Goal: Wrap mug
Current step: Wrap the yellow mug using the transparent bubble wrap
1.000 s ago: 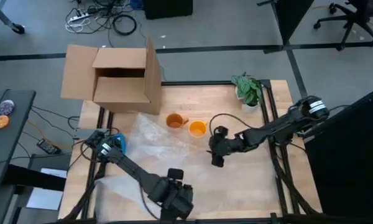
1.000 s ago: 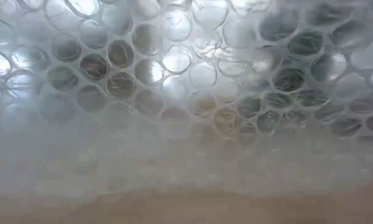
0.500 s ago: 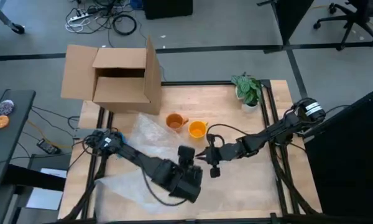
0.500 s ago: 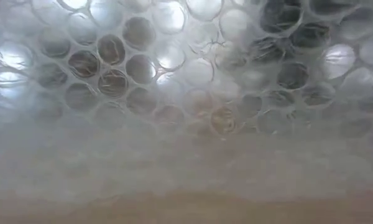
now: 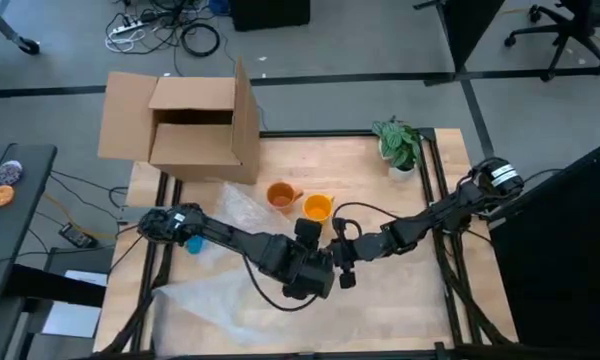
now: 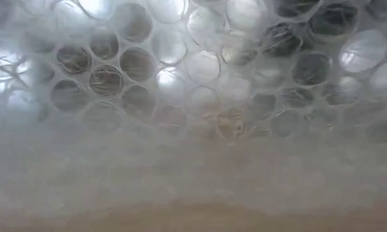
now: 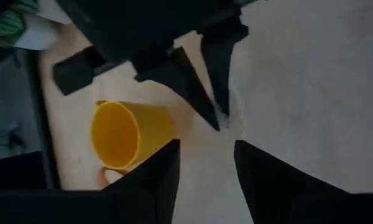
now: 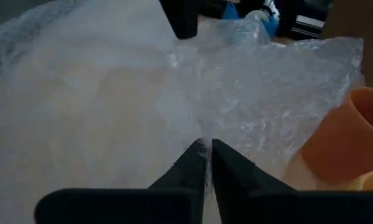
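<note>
Left wrist view: yellow mug (image 7: 129, 134) beside open left claw (image 7: 206, 167).

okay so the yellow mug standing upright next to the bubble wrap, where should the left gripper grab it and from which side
Probably at the rim. The yellow mug stands upright with its open mouth showing in the left wrist view, so one finger could slide inside and one outside the wall. Come in from the mouth side; the left gripper is open, while the right gripper pinches the bubble wrap.
</note>
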`<state>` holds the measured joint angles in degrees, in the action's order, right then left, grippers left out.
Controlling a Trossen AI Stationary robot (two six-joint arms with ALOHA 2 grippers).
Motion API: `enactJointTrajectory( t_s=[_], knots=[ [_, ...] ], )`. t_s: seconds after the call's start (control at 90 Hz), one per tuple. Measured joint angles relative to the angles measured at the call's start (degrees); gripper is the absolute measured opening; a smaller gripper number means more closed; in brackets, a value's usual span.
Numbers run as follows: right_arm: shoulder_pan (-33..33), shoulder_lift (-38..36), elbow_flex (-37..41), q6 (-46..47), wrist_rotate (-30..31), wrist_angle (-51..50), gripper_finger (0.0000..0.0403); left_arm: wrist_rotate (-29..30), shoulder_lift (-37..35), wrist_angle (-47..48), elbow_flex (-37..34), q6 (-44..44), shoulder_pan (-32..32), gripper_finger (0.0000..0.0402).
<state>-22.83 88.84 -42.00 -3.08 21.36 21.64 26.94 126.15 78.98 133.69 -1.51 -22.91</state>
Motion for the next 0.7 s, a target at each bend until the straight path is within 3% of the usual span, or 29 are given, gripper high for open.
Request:
enactJointTrajectory(
  t_s=[0.2,0.467,0.7],
  knots=[
    [0.0,0.0,0.0,0.3,0.2,-1.1,0.0000,-1.3,0.0,4.0,-0.4,-1.6,-0.3,0.0137],
    [0.3,0.0,0.0,0.0,0.2,-0.3,0.0000,-1.3,0.0,-2.3,-5.8,-1.0,0.6,0.0137],
    [0.3,-1.2,0.0,-3.0,0.2,0.5,0.0000,6.4,0.0,-3.1,-15.0,-0.6,3.8,0.0121]
  ],
)
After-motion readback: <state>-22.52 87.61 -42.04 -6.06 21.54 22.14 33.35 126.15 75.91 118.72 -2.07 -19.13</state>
